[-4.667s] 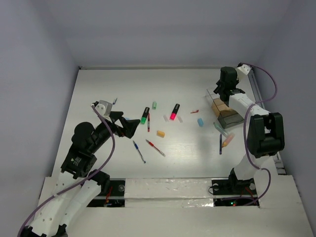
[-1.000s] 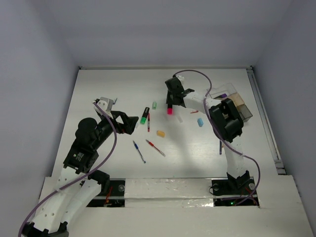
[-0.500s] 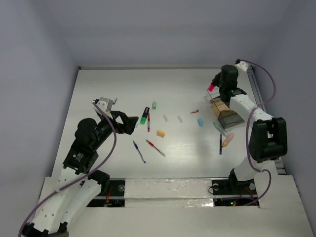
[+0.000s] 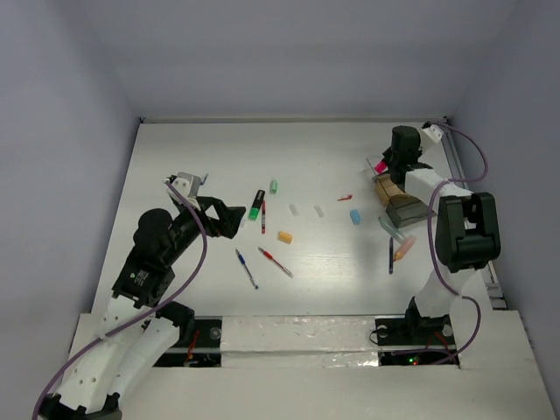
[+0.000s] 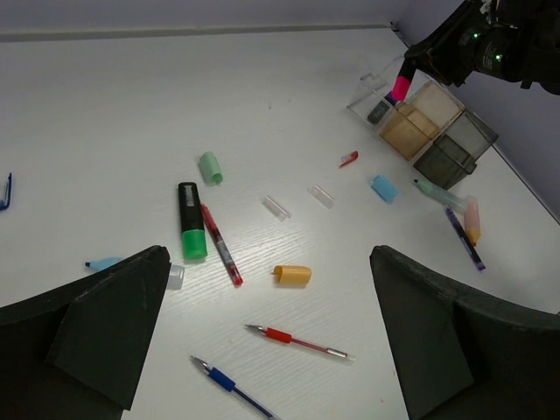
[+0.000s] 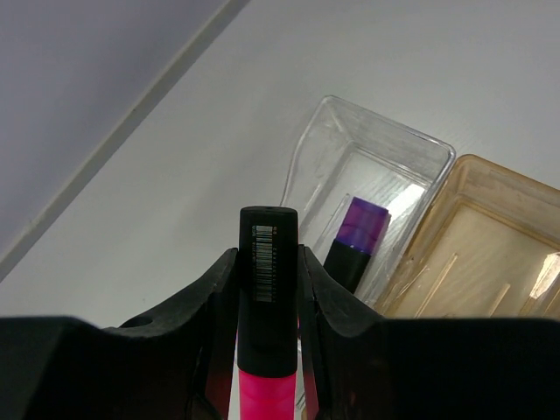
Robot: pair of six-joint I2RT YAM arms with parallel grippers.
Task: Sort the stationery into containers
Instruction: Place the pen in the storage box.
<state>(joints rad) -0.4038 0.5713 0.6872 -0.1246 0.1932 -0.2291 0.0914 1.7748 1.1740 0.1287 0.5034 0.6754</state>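
1. the right gripper (image 6: 267, 262) was partly closed, its fingers (image 6: 219, 289) clamped on both sides of the pink highlighter (image 6: 265, 350), black end pointing out.
2. it hung at the table's (image 4: 192, 157) far right, just above and beside the clear box (image 6: 376, 140).
3. a purple highlighter (image 6: 357, 232) lay tilted inside the clear box; the tan box (image 6: 490, 227) touched its right side.
4. the left gripper (image 5: 267, 262) was wide open and held nothing, hovering over the left-middle of the table.
5. ahead of it lay the green highlighter (image 5: 188, 232) with a red pen (image 5: 220, 245) just beside it, and the orange eraser (image 5: 291, 275) near them.
6. nearer the left arm lay a second red pen (image 5: 297, 341) and a blue pen (image 5: 232, 388).
7. the green eraser (image 5: 210, 168) lay beyond the green highlighter; the blue eraser (image 5: 383, 188) lay near the boxes.
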